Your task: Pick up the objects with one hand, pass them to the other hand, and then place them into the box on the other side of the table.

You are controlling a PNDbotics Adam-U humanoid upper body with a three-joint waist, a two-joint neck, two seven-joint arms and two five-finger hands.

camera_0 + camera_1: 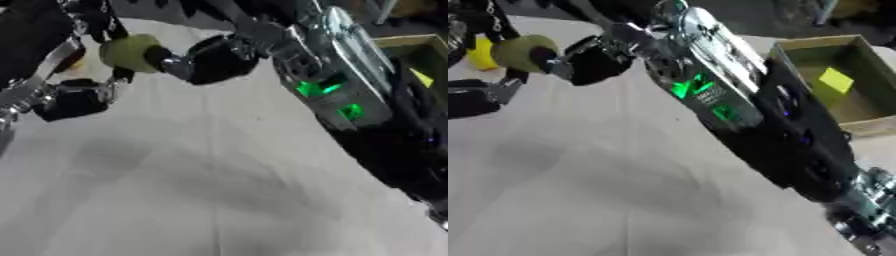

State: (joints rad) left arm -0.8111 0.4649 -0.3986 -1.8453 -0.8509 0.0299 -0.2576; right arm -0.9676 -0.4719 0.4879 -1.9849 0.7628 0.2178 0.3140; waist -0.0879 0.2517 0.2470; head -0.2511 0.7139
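Handover mid-air, left eye view: yellow-green ball [129, 52] sits between left hand [74, 95] and right hand [219, 59], above the grey table [219, 200]. Right fingers look curled against the ball; whether the left hand is closed on it I cannot tell. Risk: if one lets go before the other has it, the ball likely drops and rolls off.

Right eye view: cardboard box [868, 125] at far right holds one flat yellow piece [836, 80]. Another yellow thing [481, 54] lies beside the left hand.
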